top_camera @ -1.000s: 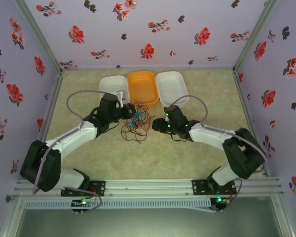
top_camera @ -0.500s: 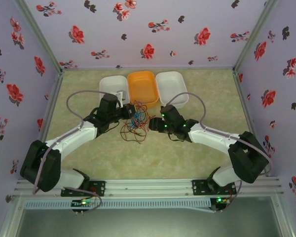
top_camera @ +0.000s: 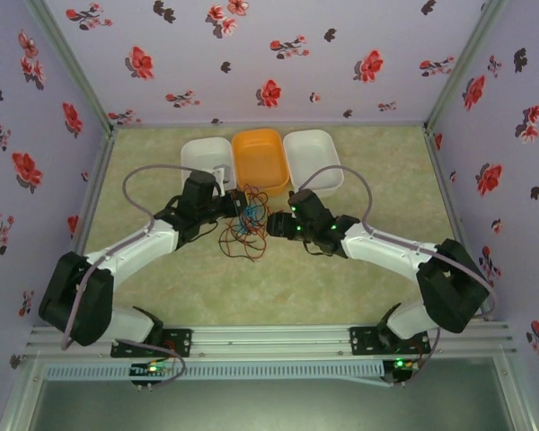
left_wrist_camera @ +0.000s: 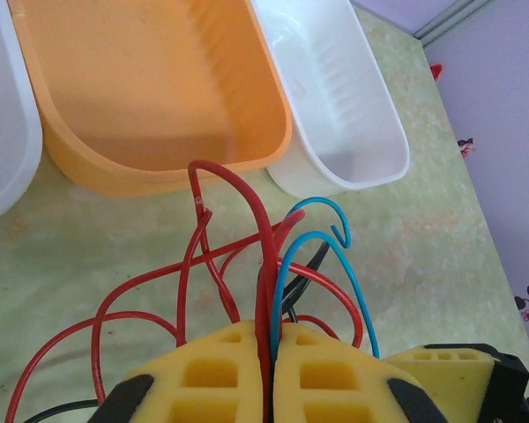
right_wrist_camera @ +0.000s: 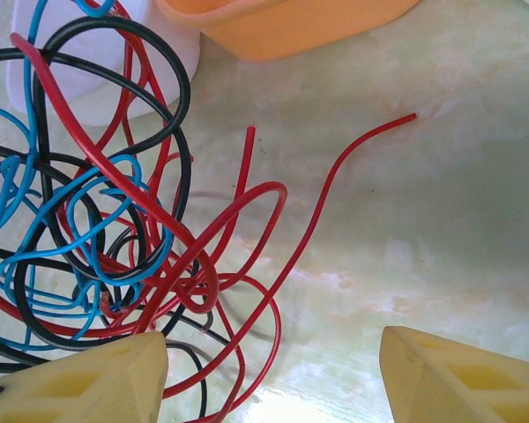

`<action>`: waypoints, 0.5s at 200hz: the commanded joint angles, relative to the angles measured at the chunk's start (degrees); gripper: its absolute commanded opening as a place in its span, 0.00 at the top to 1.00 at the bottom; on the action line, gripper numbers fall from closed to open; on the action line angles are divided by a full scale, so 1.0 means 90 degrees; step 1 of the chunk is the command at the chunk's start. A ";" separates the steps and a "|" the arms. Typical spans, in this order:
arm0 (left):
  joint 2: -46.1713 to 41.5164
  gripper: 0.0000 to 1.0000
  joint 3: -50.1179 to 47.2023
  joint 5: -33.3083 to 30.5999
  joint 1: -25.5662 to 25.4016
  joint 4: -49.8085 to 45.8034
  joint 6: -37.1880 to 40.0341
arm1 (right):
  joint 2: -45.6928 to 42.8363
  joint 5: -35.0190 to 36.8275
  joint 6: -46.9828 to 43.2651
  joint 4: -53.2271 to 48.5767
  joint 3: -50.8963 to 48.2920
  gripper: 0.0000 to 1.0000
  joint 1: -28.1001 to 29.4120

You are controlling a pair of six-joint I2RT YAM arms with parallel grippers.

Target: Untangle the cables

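This looks like a robotics lab booth: lilac flowered panels [top_camera: 278, 54] wall in a mottled green tabletop [top_camera: 207, 287], with two robot arms [top_camera: 135, 247] bolted to an aluminium rail [top_camera: 269, 339] along its near edge.

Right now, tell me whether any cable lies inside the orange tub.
No, the orange tub shows a bare inside in the left wrist view, and the cables loop in front of it, outside its rim.
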 commanded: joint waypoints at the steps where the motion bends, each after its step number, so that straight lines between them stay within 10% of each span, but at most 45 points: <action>1: 0.0067 1.00 -0.0012 -0.0021 0.0011 0.0188 0.0133 | -0.0131 0.0159 -0.0045 -0.0096 0.0225 0.33 0.0066; 100: 0.0155 1.00 -0.0022 -0.0014 0.0016 0.0236 0.0129 | 0.0003 0.0341 -0.0017 -0.0251 0.0386 0.31 0.0125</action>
